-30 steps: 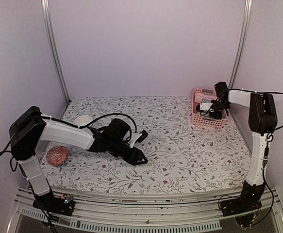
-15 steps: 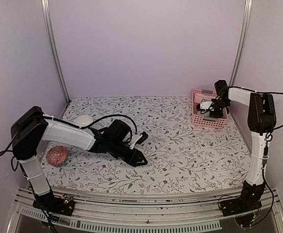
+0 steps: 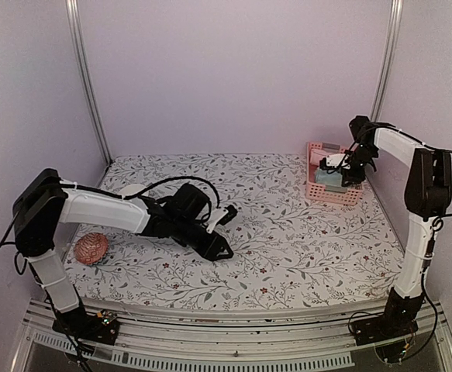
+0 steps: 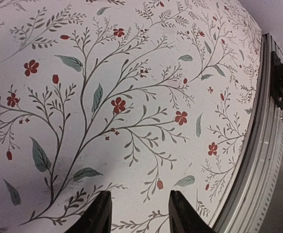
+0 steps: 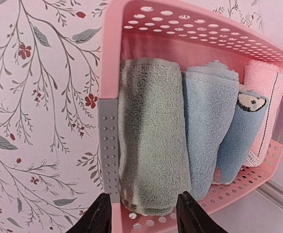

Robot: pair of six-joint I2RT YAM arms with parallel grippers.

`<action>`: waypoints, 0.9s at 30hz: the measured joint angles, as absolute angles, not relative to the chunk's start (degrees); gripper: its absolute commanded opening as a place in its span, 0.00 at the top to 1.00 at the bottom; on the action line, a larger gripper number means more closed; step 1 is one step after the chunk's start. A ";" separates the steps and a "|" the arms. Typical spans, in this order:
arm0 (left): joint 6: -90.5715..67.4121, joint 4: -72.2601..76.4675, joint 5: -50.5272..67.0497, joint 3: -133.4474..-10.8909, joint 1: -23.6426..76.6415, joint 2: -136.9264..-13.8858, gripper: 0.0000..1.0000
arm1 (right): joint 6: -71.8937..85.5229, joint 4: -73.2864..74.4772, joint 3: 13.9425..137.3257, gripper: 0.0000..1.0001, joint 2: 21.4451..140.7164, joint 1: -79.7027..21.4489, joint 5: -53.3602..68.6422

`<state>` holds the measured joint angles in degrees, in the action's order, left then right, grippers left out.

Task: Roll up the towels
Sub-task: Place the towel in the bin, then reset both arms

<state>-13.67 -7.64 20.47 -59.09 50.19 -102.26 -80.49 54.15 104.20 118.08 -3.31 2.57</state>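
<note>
Several rolled towels lie side by side in the pink basket (image 5: 131, 29): a sage-green towel (image 5: 151, 145) at the left, a light blue towel (image 5: 209, 131) beside it, then a blue roll with a panda patch (image 5: 250, 103) and a pink roll (image 5: 265, 92). My right gripper (image 5: 146, 216) hangs open just above the near end of the green roll, holding nothing. From above, the right gripper (image 3: 340, 164) is over the basket (image 3: 319, 194) at the back right. My left gripper (image 3: 218, 248) is open and empty, low over the floral cloth (image 4: 131, 97).
A red patterned ball (image 3: 91, 248) lies at the left near the left arm's base. A white bowl (image 3: 132, 190) sits behind the left arm. The table's front metal rail (image 4: 265, 160) runs close to the left gripper. Side walls stand close on both sides.
The right gripper has opened and risen off the rolls in the basket, its arm lifting back. The left arm has shifted only slightly.
</note>
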 measured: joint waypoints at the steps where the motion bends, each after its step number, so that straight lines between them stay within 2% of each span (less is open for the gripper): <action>1: -13.41 -8.16 20.08 -59.16 50.15 -101.78 0.57 | -80.05 55.09 104.84 0.51 117.91 -3.31 2.98; 3: -12.93 -9.43 18.85 -59.16 49.98 -100.29 0.56 | -78.76 56.64 106.67 0.47 117.69 -3.31 4.16; 5: -12.23 -11.09 16.99 -59.20 49.78 -98.06 0.55 | -76.38 57.01 108.99 0.37 116.77 -3.33 5.48; 7: -11.49 -13.06 14.41 -59.53 49.47 -95.39 0.49 | -72.58 55.44 110.37 0.31 113.99 -3.33 6.87; 8: -11.16 -14.15 12.97 -59.94 49.28 -94.24 0.45 | -70.26 54.22 110.37 0.25 111.92 -3.36 7.49; 10: -10.35 -17.10 8.78 -61.98 48.58 -91.57 0.36 | -64.58 50.57 109.75 0.00 106.54 -3.36 8.36; 14: -8.71 -22.63 -2.28 -68.79 46.41 -86.94 0.13 | -51.66 40.42 103.81 0.01 92.86 -3.33 9.56; 15: -8.03 -23.42 -4.69 -70.28 45.91 -85.91 0.03 | -47.92 37.80 101.21 0.01 89.10 -3.36 9.98; 21: -6.00 -23.99 -20.69 -74.46 42.87 -77.91 0.01 | -26.76 27.03 85.54 0.01 75.18 -3.38 16.16; 27: -6.15 -18.61 -29.61 -68.95 38.63 -71.42 0.02 | -14.98 19.84 70.41 0.01 68.93 -3.42 18.57</action>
